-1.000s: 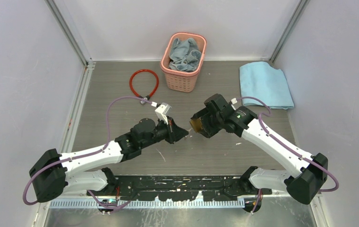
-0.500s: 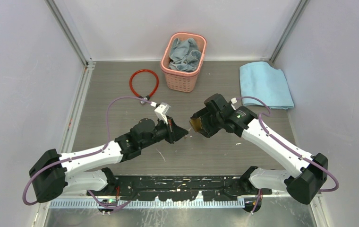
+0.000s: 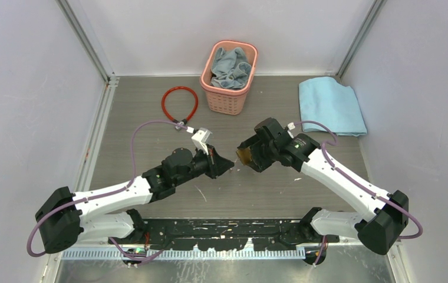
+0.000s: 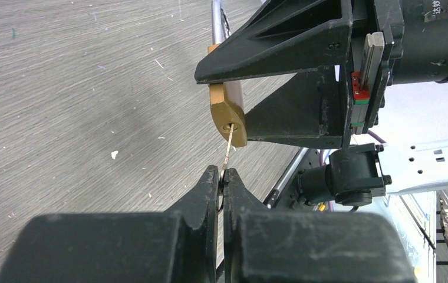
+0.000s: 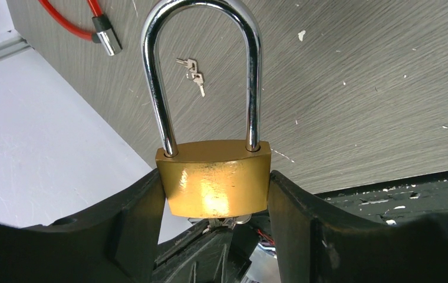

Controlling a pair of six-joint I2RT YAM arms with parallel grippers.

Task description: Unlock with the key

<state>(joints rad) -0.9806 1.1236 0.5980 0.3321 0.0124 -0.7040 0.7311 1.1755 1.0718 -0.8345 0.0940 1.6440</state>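
The right jaws are clamped on both sides of the rectangular brass padlock [image 5: 213, 188], its steel shackle [image 5: 253, 76] seated in the body and pointing away from them. The left jaws pinch the thin silver key [image 4: 228, 148], whose tip meets the keyhole in the padlock's underside, seemingly only partly inserted. Beyond the shackle, small spare keys [image 5: 192, 69] lie on the grey table [image 5: 357, 88].

The only writing I can find is small white print on the black motor housing [image 4: 440, 41] behind the right pincer [image 4: 224, 105], at the top right of my left wrist view. I make out Chinese characters above the letters "DM"; the frame edge cuts off the rest.
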